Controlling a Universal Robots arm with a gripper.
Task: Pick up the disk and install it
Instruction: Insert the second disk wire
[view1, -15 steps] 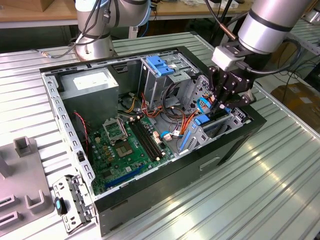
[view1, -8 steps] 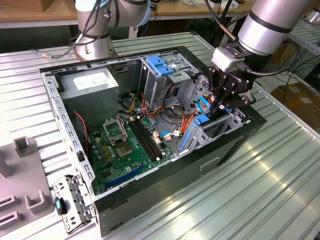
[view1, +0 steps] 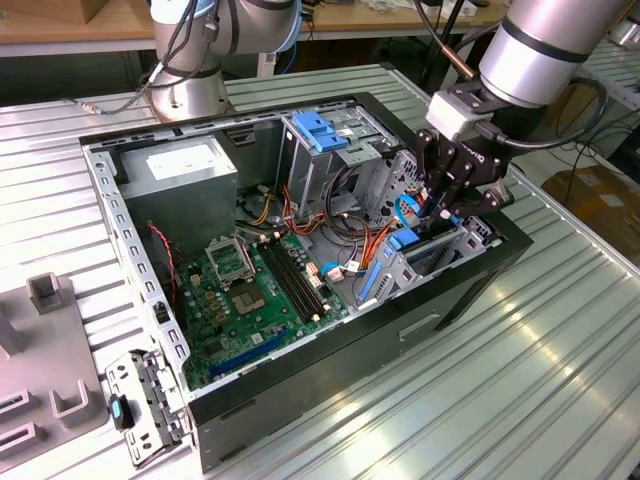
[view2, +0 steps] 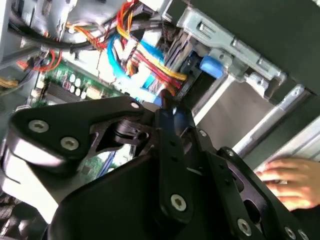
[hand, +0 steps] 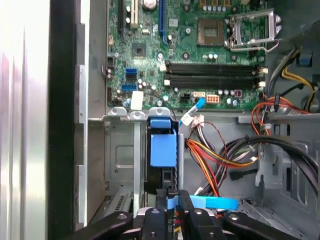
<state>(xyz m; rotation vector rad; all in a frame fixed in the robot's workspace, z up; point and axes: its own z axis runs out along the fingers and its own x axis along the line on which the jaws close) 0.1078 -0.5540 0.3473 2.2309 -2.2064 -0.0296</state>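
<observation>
At the open computer case's (view1: 300, 420) edge on the exterior view's right, the gripper (view1: 447, 205) reaches down into the drive bay. In the first wrist view its fingers (hand: 161, 207) stand narrow, pinched on the end of the disk (hand: 163, 142), which sits edge-on in the bay's slot with its blue plastic end facing the motherboard (hand: 190, 50). Just beside the slot, a bundle of red, orange and black cables (hand: 220, 155) curls across the case floor. The second wrist view shows a person's hand (view2: 290, 182) resting outside the case wall. Farther in stands a metal cage topped by a blue latch (view1: 320, 130), and at the far corner lies the grey power-supply box (view1: 185, 175). A loose metal bracket (view1: 145, 405) lies on the ribbed table (view1: 480, 400).
</observation>
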